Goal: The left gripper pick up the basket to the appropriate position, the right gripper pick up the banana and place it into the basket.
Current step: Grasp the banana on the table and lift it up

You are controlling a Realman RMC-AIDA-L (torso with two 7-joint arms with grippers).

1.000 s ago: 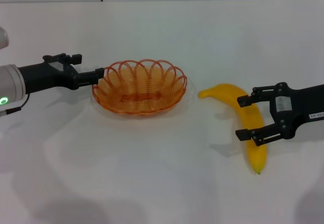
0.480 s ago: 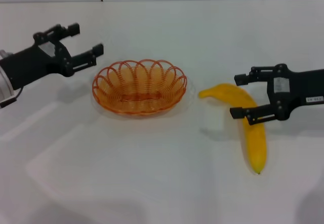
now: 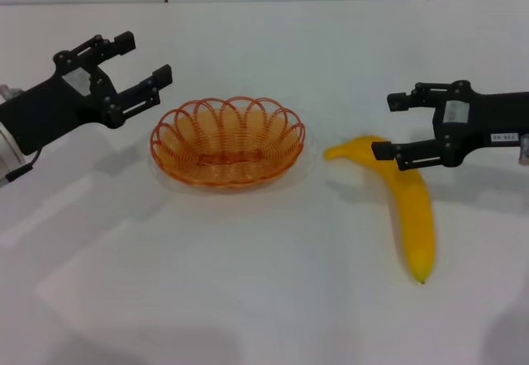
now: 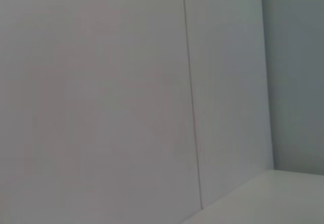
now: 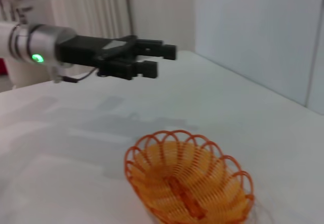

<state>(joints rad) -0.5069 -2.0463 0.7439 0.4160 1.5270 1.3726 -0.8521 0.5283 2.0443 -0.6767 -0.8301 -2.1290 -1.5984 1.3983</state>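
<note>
Fingers (image 3: 161,76) of left gripper (image 3: 142,63) spread, raised beside basket (image 3: 227,141); right gripper (image 3: 395,127) likewise spread above banana (image 3: 407,202) end. Both things on worktop (image 3: 248,282).

The left gripper (image 3: 142,60) lifts off the basket's rim; the right gripper (image 3: 392,126) rises above the banana (image 3: 411,202).

Even, bright overhead lighting is seen throughout; soft diffuse shadows are cast on the white table (image 3: 264,299) beneath both arms. The left wrist view shows wall panels and a table corner and is slightly hazy.
</note>
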